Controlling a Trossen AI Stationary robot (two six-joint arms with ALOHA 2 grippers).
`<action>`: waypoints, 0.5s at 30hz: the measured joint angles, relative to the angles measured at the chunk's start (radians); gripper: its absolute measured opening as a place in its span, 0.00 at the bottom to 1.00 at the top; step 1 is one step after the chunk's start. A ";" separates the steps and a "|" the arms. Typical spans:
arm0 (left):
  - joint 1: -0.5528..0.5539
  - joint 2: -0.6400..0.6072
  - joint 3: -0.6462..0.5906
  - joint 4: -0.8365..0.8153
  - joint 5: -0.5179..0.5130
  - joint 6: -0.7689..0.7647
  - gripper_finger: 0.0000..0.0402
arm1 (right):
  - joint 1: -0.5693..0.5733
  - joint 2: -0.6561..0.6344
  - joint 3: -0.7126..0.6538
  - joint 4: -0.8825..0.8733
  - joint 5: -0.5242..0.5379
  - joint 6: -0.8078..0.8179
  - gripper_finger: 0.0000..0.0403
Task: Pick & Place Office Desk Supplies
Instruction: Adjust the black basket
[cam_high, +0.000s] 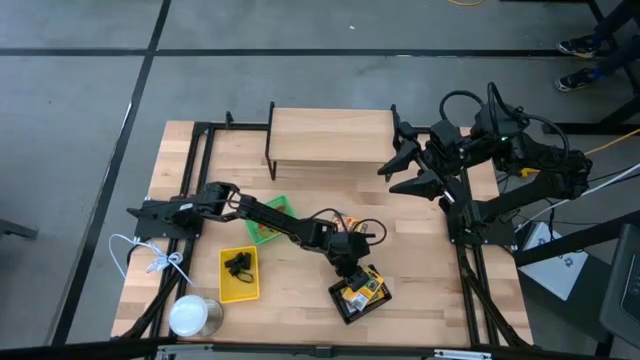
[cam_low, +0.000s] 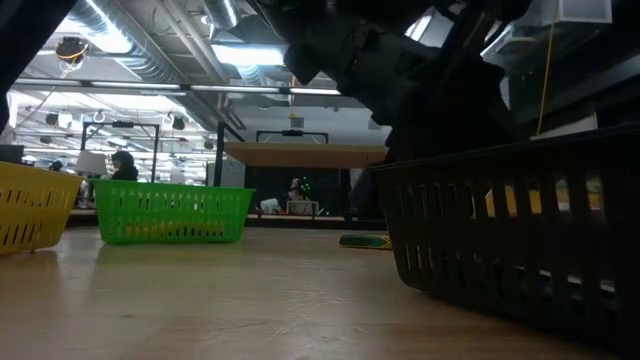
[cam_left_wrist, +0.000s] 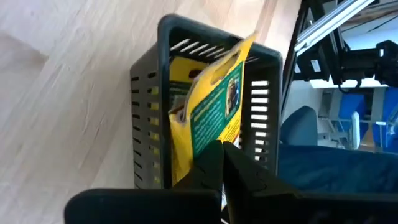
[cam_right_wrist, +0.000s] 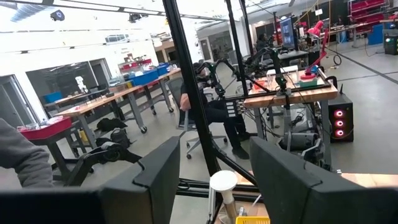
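From above I count three slotted plastic trays: green, yellow holding black clips, black mesh near-right. Low down, the black tray's wall hides its contents. My left gripper pinches a yellow-green printed box over it; the right gripper is spread, far-right

A white round can stands at the table's near-left corner, with a white cord looped just behind it by the left edge — both well to the left of the working gripper. A raised wooden shelf sits at the far edge, well beyond that gripper — and in the room behind, a seated person shows among workbenches.
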 joint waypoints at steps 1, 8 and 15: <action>0.000 0.000 0.000 0.008 -0.018 0.008 0.00 | 0.000 0.000 0.000 0.000 0.000 0.003 0.48; 0.001 -0.023 0.101 -0.093 -0.212 0.216 0.00 | 0.000 0.000 0.000 0.000 0.000 0.009 0.48; -0.020 -0.020 0.247 -0.433 -0.418 0.512 0.00 | 0.008 -0.030 0.011 -0.121 0.193 -0.110 0.48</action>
